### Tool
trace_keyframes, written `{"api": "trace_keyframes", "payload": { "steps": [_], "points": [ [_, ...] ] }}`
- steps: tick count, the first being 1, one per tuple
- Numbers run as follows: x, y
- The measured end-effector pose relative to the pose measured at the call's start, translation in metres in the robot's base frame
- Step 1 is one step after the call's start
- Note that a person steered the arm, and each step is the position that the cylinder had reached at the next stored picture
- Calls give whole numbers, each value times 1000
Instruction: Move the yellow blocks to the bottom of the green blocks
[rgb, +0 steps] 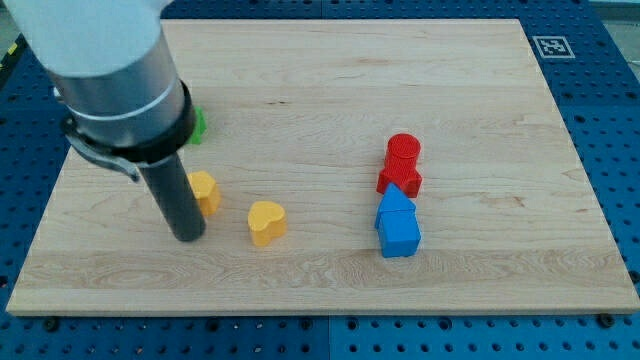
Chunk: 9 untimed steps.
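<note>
My tip rests on the board at the view's lower left. A yellow block sits just right of the rod, touching or nearly touching it. A yellow heart-shaped block lies further right of the tip, apart from it. A green block shows only as a sliver at the view's upper left, mostly hidden behind the arm's grey body. Any other green block is hidden by the arm.
A red cylinder and a red block stand right of centre, with a blue triangle and a blue cube touching just below them. The wooden board ends in a blue perforated table on all sides.
</note>
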<state>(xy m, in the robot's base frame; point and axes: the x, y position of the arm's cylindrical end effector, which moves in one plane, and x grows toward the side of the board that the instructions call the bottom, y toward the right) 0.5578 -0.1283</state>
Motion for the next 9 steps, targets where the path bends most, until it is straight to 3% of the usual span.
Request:
{"api": "trace_keyframes", "payload": {
  "steps": [1,3,5,9],
  "points": [
    [2,21],
    [-40,-5],
    [-23,-10],
    [-72,-17]
  ]
}}
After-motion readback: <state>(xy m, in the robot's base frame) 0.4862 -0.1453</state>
